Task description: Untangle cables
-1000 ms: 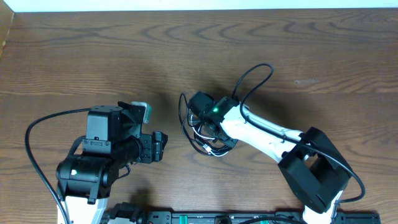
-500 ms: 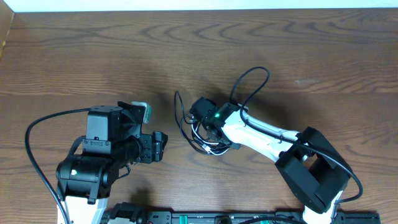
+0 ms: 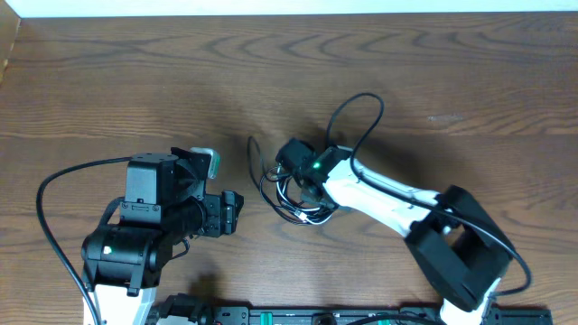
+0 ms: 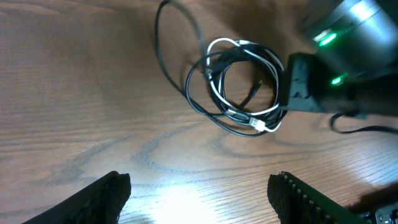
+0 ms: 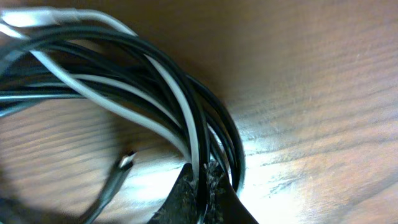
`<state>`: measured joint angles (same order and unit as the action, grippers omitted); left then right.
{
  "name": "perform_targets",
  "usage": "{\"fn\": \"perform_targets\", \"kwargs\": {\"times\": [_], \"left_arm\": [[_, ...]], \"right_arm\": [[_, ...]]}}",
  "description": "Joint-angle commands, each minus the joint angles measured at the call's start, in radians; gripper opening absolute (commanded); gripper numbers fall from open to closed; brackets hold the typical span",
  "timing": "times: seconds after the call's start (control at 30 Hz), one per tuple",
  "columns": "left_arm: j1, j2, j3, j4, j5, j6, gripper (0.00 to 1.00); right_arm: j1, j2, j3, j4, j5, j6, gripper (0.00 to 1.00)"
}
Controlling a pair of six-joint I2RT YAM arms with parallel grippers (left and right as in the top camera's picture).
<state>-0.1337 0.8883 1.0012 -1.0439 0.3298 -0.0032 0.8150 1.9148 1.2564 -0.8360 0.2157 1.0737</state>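
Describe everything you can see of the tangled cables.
The cables are thin black and white cords, smooth and glossy like plastic sheathing, wound into one loose tangled coil lying flat on the wooden table. One black loop strays outward from the coil. A small dark plug end lies inside it. The right gripper pinches several strands at the coil's edge.

Even light, wrist cams blurry, glare

Brown wood-grain table (image 3: 126,81), glossy surface.
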Motion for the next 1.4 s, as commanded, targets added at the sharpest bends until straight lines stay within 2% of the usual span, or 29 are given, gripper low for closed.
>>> {"fn": "perform_targets", "kwargs": {"times": [0.0, 0.27, 0.5, 0.6, 0.77, 0.93, 1.07, 1.17, 1.23, 1.27, 1.33, 1.37], "left_arm": [[-0.003, -0.002, 0.02, -0.003, -0.009, -0.005, 0.77], [-0.003, -0.001, 0.02, -0.003, 0.014, -0.01, 0.77], [-0.003, 0.021, 0.019, 0.03, 0.23, 0.024, 0.77], [-0.003, 0.042, 0.019, 0.051, 0.247, 0.03, 0.77], [-0.003, 0.068, 0.019, 0.056, 0.262, 0.032, 0.76], [-0.003, 0.069, 0.019, 0.075, 0.373, 0.072, 0.74], [-0.003, 0.069, 0.019, 0.1, 0.415, 0.074, 0.57], [-0.003, 0.069, 0.019, 0.098, 0.415, 0.074, 0.52], [-0.003, 0.069, 0.019, 0.092, 0.415, 0.074, 0.52], [-0.003, 0.069, 0.019, 0.087, 0.415, 0.074, 0.53], [-0.003, 0.069, 0.019, 0.077, 0.415, 0.074, 0.54], [-0.003, 0.069, 0.019, 0.072, 0.415, 0.074, 0.54]], "right_arm": [[-0.016, -0.163, 0.103, 0.003, 0.018, -0.241, 0.01], [-0.017, -0.46, 0.222, 0.01, 0.084, -0.544, 0.01], [-0.017, -0.652, 0.224, 0.01, 0.093, -0.56, 0.01], [-0.017, -0.725, 0.224, 0.003, 0.132, -0.57, 0.01], [-0.017, -0.787, 0.224, -0.07, 0.343, -0.52, 0.01], [-0.017, -0.771, 0.22, -0.148, 0.376, -0.433, 0.01], [-0.017, -0.697, 0.22, -0.235, 0.377, -0.361, 0.02], [-0.025, -0.614, 0.22, -0.315, 0.38, -0.285, 0.03], [-0.037, -0.549, 0.22, -0.351, 0.38, -0.256, 0.2], [-0.047, -0.512, 0.22, -0.36, 0.373, -0.254, 0.33], [-0.068, -0.435, 0.22, -0.37, 0.331, -0.264, 0.74], [-0.073, -0.399, 0.22, -0.371, 0.296, -0.282, 0.86]]}}
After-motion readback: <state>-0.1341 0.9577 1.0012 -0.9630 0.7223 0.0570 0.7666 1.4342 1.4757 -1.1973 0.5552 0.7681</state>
